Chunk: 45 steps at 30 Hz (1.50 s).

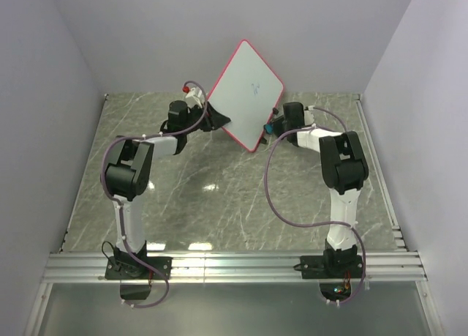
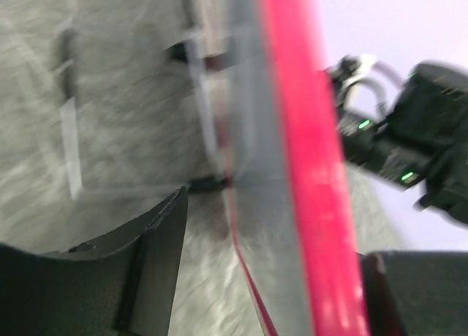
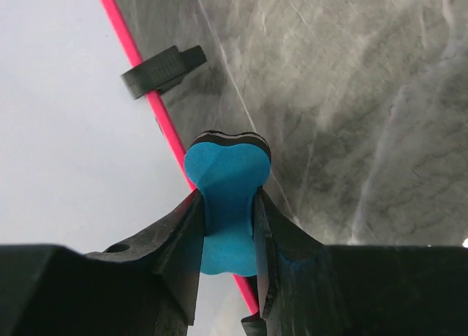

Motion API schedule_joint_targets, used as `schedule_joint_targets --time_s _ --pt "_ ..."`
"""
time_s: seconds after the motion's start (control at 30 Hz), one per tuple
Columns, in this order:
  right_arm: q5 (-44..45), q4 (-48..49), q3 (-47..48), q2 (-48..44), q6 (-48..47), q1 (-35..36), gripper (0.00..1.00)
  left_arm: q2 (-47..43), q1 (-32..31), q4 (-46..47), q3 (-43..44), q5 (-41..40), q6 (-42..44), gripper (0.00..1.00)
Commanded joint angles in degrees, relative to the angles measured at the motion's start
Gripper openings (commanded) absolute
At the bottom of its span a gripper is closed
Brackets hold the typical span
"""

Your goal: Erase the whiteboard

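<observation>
Two hands are engaged: board is clamped at its edge by left hand, tilted up over the far surface; eraser is pinched in right hand. Blue scribble needs wiping next, lol.

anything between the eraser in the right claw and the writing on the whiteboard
Nothing visible. The right claw holds the blue eraser by the whiteboard's lower right edge. Only bare white surface lies between it and the blue writing at the board's centre.
</observation>
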Motion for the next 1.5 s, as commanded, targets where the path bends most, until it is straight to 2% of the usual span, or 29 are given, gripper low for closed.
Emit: schedule_joint_targets --time_s 0.0,0.23,0.4,0.57,0.87,0.93,1.13,1.33,1.47 --pt "-1.13 3.27 -1.70 -3.45 -0.05 0.02 0.00 -2.04 0.12 -18.70 -2.95 7.02 20.35 0.00" --pt "-0.69 5.12 -7.41 -7.13 0.13 -0.25 0.00 -7.23 0.03 -32.32 -6.65 6.23 29.87 0.00" --pt "-0.52 7.05 -12.86 -12.06 0.75 -0.42 0.00 -3.81 -0.06 -45.86 -1.82 6.74 36.11 0.00" --pt "-1.13 8.02 -15.59 -16.71 -0.31 -0.77 0.00 -1.00 -1.02 -48.95 1.77 9.12 36.73 0.00" --pt "-1.84 7.94 -11.73 -20.76 -1.54 -0.69 0.00 7.09 -5.42 -68.71 14.52 15.62 52.02 0.00" --pt "-1.05 8.20 -11.02 -21.29 -1.72 -0.69 0.00 7.36 -5.68 -68.82 14.97 17.21 52.56 0.00" --pt "4.49 9.51 -6.19 -16.39 -3.48 -1.21 0.00 11.56 -7.09 -71.89 19.36 15.19 52.29 0.00" --pt "4.15 16.98 0.65 -4.62 3.98 -2.09 0.00 15.97 -8.06 -76.90 24.20 14.40 52.47 0.00" --pt "3.35 15.59 6.55 0.06 5.58 -2.09 0.00 15.62 -8.06 -75.77 22.54 14.92 51.33 0.00"
